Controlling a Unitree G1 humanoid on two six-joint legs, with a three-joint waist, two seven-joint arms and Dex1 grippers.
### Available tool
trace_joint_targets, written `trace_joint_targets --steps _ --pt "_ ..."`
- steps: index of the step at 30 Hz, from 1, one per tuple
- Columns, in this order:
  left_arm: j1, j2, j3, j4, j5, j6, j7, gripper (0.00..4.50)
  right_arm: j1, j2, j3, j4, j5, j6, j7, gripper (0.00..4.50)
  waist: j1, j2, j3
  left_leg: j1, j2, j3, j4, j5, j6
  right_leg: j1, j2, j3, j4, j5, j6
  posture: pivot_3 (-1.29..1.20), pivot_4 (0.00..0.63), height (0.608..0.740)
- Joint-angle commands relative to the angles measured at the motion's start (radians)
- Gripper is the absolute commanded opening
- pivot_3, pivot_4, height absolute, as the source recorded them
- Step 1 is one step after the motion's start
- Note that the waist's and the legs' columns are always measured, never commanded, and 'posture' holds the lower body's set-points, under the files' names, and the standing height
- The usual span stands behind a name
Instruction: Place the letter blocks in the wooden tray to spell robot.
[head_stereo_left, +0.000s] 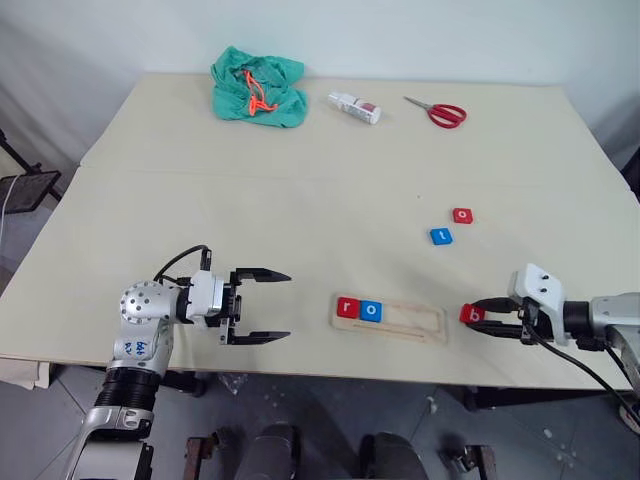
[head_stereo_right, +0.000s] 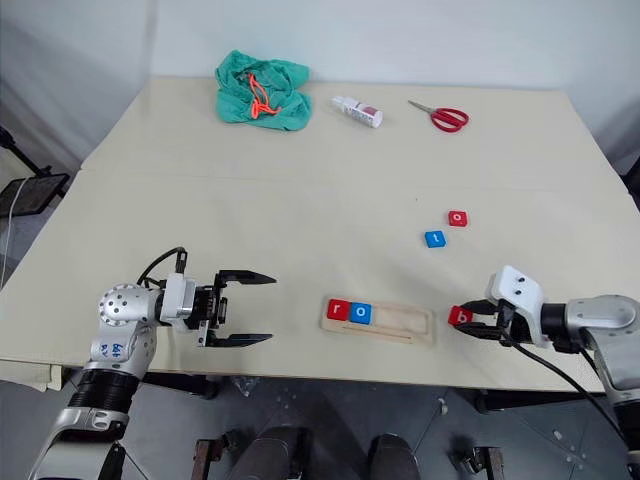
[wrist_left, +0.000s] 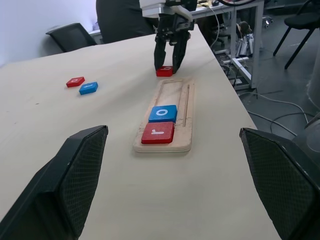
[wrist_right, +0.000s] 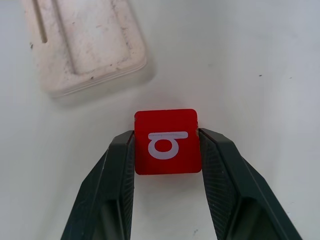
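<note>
The wooden tray (head_stereo_left: 415, 323) lies near the table's front edge, with a red "r" block (head_stereo_left: 347, 307) and a blue "o" block (head_stereo_left: 371, 311) in its left end. Just off the tray's right end, a red "b" block (wrist_right: 167, 142) hangs a little above the table. My right gripper (head_stereo_left: 480, 316) is shut on it, one finger against each side. A blue "t" block (head_stereo_left: 441, 236) and a red "o" block (head_stereo_left: 462, 215) lie loose further back on the right. My left gripper (head_stereo_left: 262, 305) stands open and holds nothing, left of the tray, pointing toward it.
At the back of the table lie a crumpled green cloth (head_stereo_left: 258, 88) with an orange cord, a small white bottle (head_stereo_left: 355, 107) and red-handled scissors (head_stereo_left: 440, 112). The tray sits close to the table's front edge (head_stereo_left: 400, 372).
</note>
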Motion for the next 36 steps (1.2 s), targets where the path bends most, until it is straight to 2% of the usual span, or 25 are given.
trace_joint_targets --steps 1,6,9,14,31,36 --pt "-0.025 0.004 0.005 0.014 -0.026 -0.011 -0.034 4.5 -0.058 -0.002 -0.062 -0.166 0.094 0.13 -0.046 1.46 -0.003 0.0 0.0 0.0 0.0 0.0 0.0 0.0 0.0 0.0 0.0 0.0 0.0 0.0 0.0 0.0 0.15 0.74" --pt "-0.05 -0.004 0.002 0.057 -0.021 -0.023 -0.067 4.5 -0.109 -0.008 -0.006 -0.355 0.18 0.339 -0.081 1.46 0.0 0.0 0.0 0.0 0.001 -0.001 0.0 0.0 0.0 0.0 0.001 0.0 0.0 0.0 0.0 0.0 0.15 0.74" --pt "-0.067 -0.014 0.0 0.08 -0.017 -0.036 -0.066 4.5 -0.129 -0.008 0.046 -0.402 0.176 0.387 -0.084 1.46 0.004 0.0 0.0 -0.001 0.0 -0.001 0.001 0.0 0.0 0.0 0.001 0.0 0.0 0.0 0.0 0.0 0.15 0.74" --pt "-0.083 -0.032 -0.004 0.097 -0.011 -0.058 -0.054 4.5 -0.174 0.043 0.165 -0.402 0.125 0.393 -0.119 1.46 0.0 0.0 0.0 -0.002 0.0 -0.002 0.002 0.0 0.0 0.0 0.0 0.0 0.0 0.0 0.0 0.0 0.15 0.74" --pt "-0.023 -0.033 -0.003 0.034 -0.007 -0.06 -0.008 4.5 -0.208 0.118 0.27 -0.303 0.041 0.296 -0.103 1.46 -0.001 0.0 0.0 -0.002 0.0 -0.002 0.002 0.0 0.0 -0.001 0.0 0.0 0.0 0.0 0.0 0.0 0.15 0.74" --pt "-0.02 -0.033 -0.004 0.03 -0.005 -0.061 0.003 4.5 -0.2 0.125 0.254 -0.332 0.071 0.306 -0.094 3.19 -0.001 0.0 0.0 -0.002 0.0 -0.001 0.002 0.0 0.0 -0.001 0.0 0.0 0.0 0.0 0.0 0.0 0.15 0.74"
